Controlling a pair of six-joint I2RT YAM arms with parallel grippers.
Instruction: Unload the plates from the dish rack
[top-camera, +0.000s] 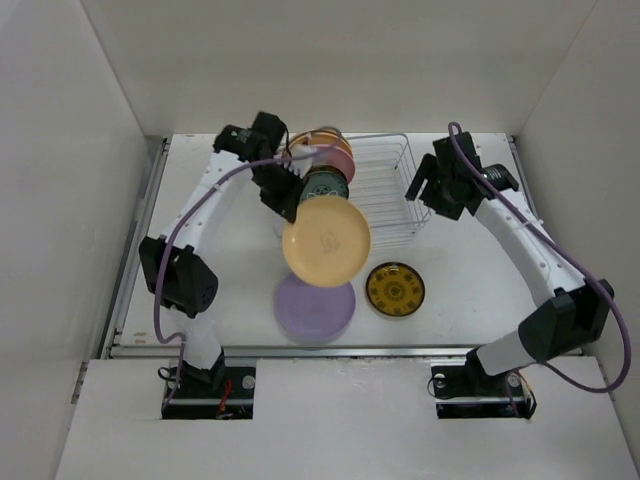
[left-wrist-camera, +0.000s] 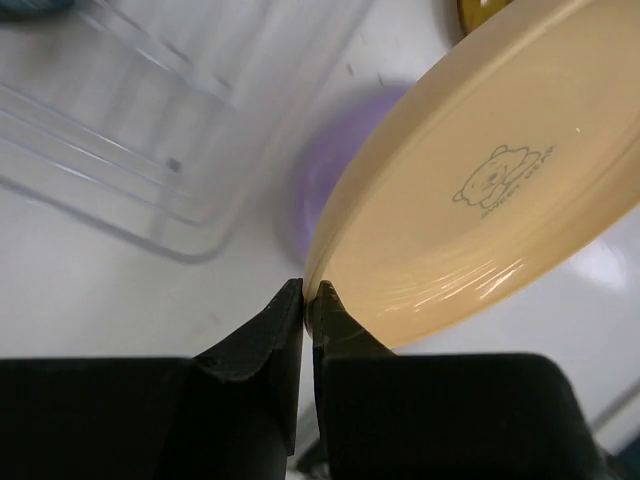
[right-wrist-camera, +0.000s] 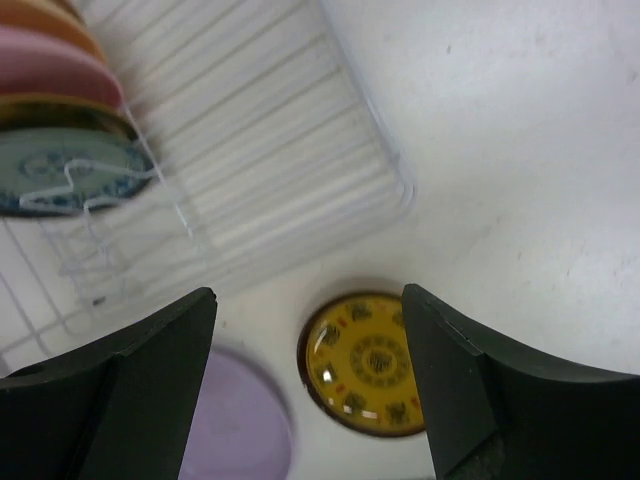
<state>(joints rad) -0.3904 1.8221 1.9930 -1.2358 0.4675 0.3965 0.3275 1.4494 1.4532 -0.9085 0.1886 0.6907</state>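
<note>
My left gripper is shut on the rim of a cream plate, which hangs tilted in the air above a lilac plate lying flat on the table. The left wrist view shows the two fingertips pinching the cream plate at its edge, with the lilac plate below. The dish rack holds orange-yellow, pink and teal ornate plates at its left end. A yellow-brown ornate plate lies on the table. My right gripper hovers open and empty over the rack's right end.
In the right wrist view the open gripper frames the yellow-brown plate and the lilac plate, with the rack's wires and teal plate beyond. White walls enclose the table on three sides.
</note>
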